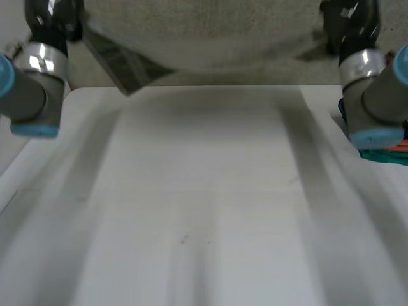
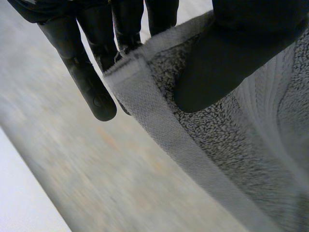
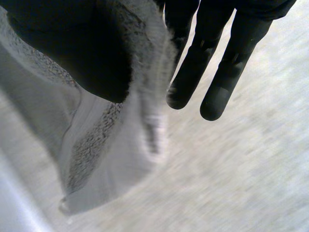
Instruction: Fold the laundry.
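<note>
A grey terry towel [image 1: 204,32] hangs lifted above the far end of the white table [image 1: 204,210], stretched between my two arms. In the left wrist view my left hand [image 2: 227,53] pinches a hemmed corner of the towel [image 2: 217,145] between its thumb and the fingers [image 2: 91,87] behind the cloth. In the right wrist view my right hand [image 3: 82,48] pinches another corner of the towel [image 3: 96,159] the same way, thumb on the near face and fingers [image 3: 217,72] behind it.
Orange and teal items [image 1: 382,152] lie at the table's right edge, beside my right arm [image 1: 376,95]. My left arm [image 1: 32,89] stands over the table's far left corner. Speckled floor lies beyond the table.
</note>
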`<action>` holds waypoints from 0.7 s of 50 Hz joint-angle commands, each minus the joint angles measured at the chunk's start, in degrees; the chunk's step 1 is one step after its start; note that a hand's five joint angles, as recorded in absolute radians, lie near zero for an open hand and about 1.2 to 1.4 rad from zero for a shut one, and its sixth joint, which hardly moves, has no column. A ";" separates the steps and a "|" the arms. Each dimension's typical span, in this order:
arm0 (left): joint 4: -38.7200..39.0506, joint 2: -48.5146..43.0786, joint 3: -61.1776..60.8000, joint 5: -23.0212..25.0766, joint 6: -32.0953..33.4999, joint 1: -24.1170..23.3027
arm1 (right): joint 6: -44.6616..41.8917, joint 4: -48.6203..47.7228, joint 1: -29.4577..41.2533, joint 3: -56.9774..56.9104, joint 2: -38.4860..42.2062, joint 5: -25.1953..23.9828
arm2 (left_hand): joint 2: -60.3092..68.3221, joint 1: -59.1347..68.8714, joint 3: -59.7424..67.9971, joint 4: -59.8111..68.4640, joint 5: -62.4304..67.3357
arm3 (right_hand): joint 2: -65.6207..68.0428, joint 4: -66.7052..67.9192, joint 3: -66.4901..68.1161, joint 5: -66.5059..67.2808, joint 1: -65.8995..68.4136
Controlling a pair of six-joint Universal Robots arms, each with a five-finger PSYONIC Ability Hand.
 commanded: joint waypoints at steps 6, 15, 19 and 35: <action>-12.53 0.10 -22.23 -0.11 9.14 -0.84 | -2.96 17.55 0.10 8.35 6.63 -1.02 | 11.24 14.61 11.44 11.15 11.98 | 12.34 11.22 11.73 11.77 14.61; -39.14 17.21 -36.89 -4.22 17.58 -0.75 | -9.11 40.84 -0.69 20.03 -7.42 -0.40 | 11.24 14.61 11.44 11.15 11.98 | 12.34 11.22 11.73 11.77 14.61; -51.26 29.15 -43.66 -6.78 18.29 -1.11 | -13.94 51.58 -2.71 28.99 -15.60 -1.02 | 11.24 14.61 11.44 11.15 11.98 | 12.34 11.22 11.73 11.77 14.61; -40.00 22.98 -41.16 -5.12 25.33 -1.55 | -19.76 39.47 -4.82 30.78 -15.19 -0.93 | 11.24 14.61 11.44 11.15 11.98 | 12.34 11.22 11.73 11.77 14.61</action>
